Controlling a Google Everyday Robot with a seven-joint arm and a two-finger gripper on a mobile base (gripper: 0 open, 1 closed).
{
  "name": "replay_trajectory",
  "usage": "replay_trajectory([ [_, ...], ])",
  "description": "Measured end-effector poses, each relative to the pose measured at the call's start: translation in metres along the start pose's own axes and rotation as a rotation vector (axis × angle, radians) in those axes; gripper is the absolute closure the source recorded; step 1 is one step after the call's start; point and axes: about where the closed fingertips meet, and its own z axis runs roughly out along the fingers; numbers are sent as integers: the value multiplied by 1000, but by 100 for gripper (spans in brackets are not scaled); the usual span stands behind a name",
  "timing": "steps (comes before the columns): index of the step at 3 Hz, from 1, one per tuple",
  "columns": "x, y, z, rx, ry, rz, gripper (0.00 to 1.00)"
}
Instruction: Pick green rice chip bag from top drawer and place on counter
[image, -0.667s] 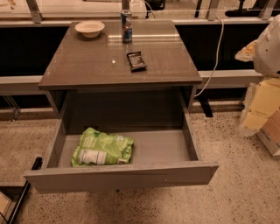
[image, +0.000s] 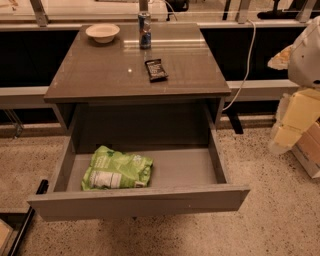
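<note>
The green rice chip bag (image: 117, 169) lies flat on the left part of the grey floor of the top drawer (image: 190, 172), label panel facing up. The drawer is pulled fully out, and its plain front panel (image: 140, 201) is nearest me. The counter (image: 100, 70) is the glossy grey-brown tabletop above it. My gripper (image: 292, 122) shows as pale yellow parts under the white arm at the right edge. It is well to the right of the drawer, apart from the bag and holding nothing that I can see.
On the counter stand a white bowl (image: 102, 32) at the back left, a can (image: 144, 30) at the back middle and a small dark wrapper (image: 156, 69) near the centre. A white cable (image: 243, 70) hangs to the right. A box (image: 307, 150) sits on the floor at right.
</note>
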Motion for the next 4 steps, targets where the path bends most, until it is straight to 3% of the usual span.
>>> replay_trajectory([
  [2,-21,-24,66,-38,-136,295,0],
  [3,-30,-38,109,-93,-146,438,0],
  [4,-30,-37,108,-92,-146,442,0],
])
